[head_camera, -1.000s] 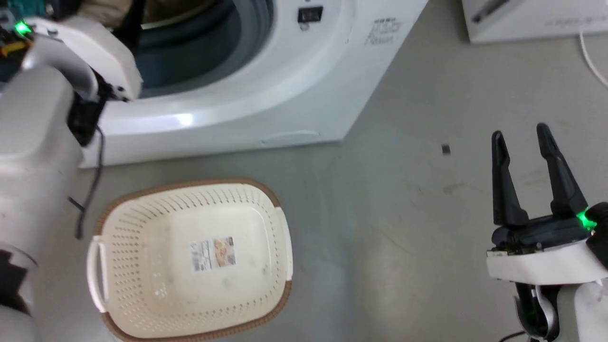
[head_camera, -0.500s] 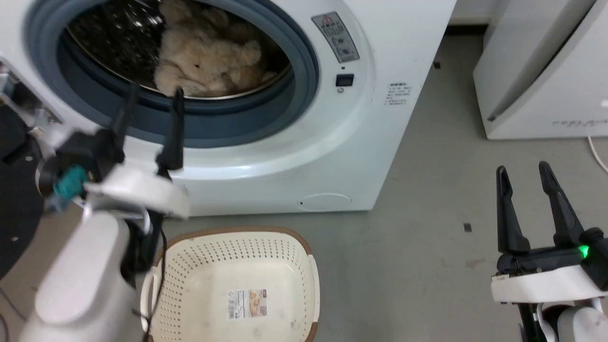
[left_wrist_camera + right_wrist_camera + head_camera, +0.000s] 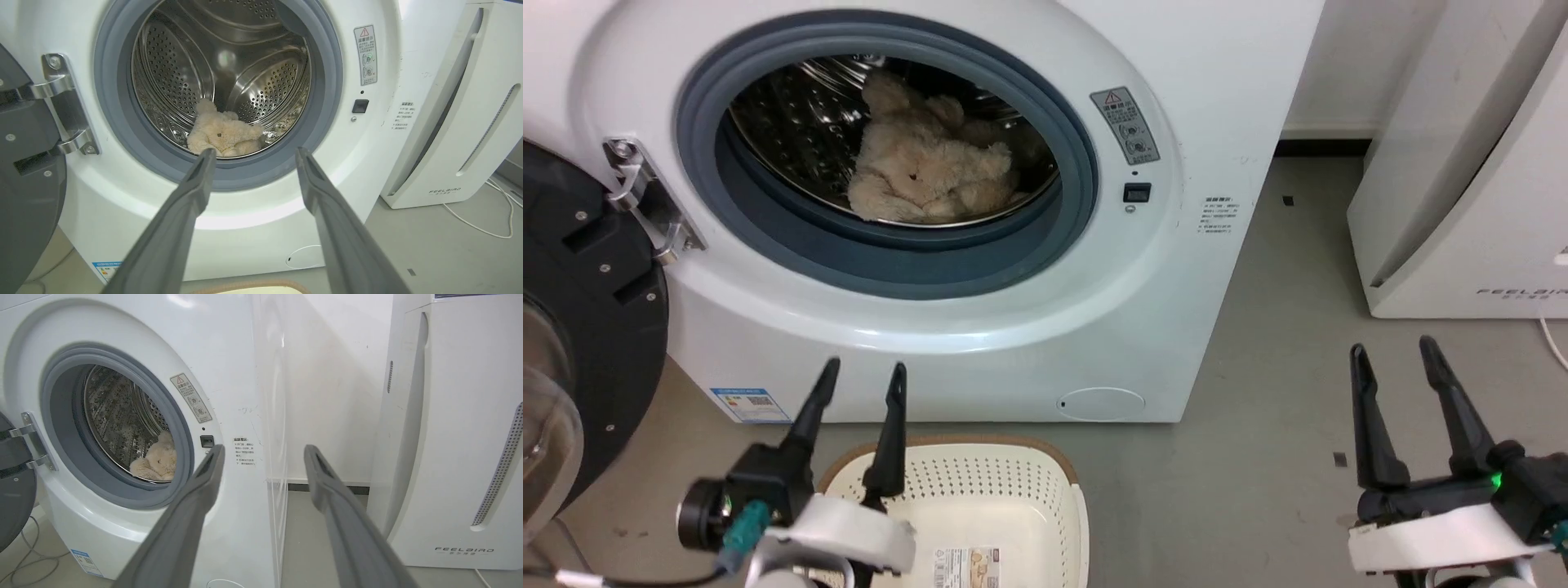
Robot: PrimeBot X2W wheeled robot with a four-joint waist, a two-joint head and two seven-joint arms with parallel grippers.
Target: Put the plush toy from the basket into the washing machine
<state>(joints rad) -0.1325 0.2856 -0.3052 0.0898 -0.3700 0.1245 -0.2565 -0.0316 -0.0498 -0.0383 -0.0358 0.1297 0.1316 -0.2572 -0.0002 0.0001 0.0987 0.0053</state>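
Observation:
The beige plush toy (image 3: 927, 175) lies inside the shiny steel drum of the white washing machine (image 3: 1045, 310), behind the grey door seal; it also shows as the plush toy (image 3: 222, 134) and the plush toy (image 3: 157, 461). The cream basket (image 3: 1021, 498) with its brown rim sits on the floor in front of the washer, holding no toy. My left gripper (image 3: 863, 376) hangs open above the basket's far-left rim, fingers pointing at the washer front, nothing between them. My right gripper (image 3: 1395, 351) stands open over the floor at the lower right.
The washer's black-framed glass door (image 3: 580, 343) is swung open at the far left on its metal hinge (image 3: 645, 200). A white slanted FEELBIRD appliance (image 3: 1478, 180) stands at the right, with a white cable (image 3: 486, 220) on the grey floor (image 3: 1282, 384) beside it.
The head camera has tilted up, bringing the whole porthole into view. My left gripper has drawn back and up from the porthole to above the basket, open, with the toy left in the drum.

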